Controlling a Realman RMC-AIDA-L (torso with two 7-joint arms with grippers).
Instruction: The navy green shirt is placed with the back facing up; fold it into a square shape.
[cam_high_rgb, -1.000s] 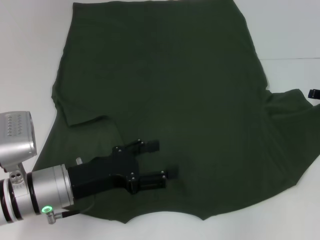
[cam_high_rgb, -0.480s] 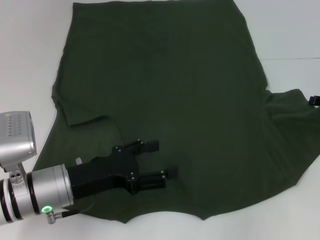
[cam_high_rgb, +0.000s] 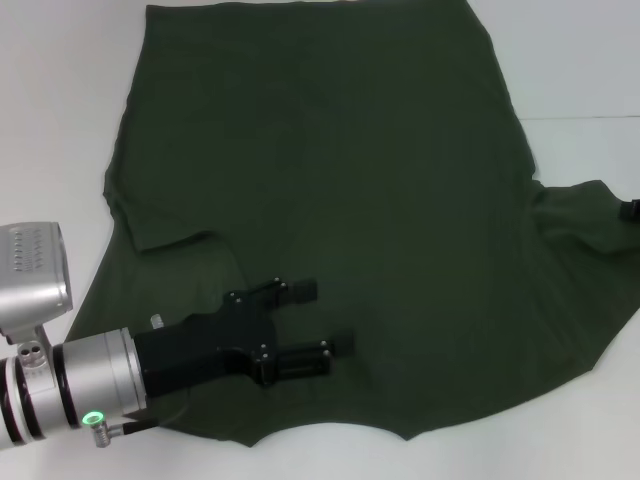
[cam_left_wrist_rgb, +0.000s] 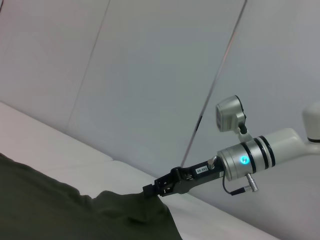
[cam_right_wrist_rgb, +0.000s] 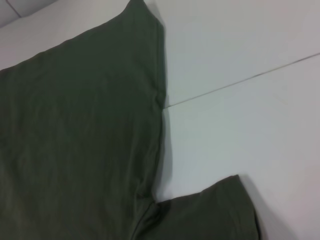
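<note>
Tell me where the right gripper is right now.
In the head view only a sliver of the right gripper shows at the right edge, at the tip of the navy green shirt's right sleeve; the left wrist view shows it there too.

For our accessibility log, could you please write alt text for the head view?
A dark green shirt lies spread flat, plain side up, on a white table. The left tool, fingers open, sits over the shirt's near left part. Only a dark tip of the right tool shows at the right edge, by the sleeve.
</note>
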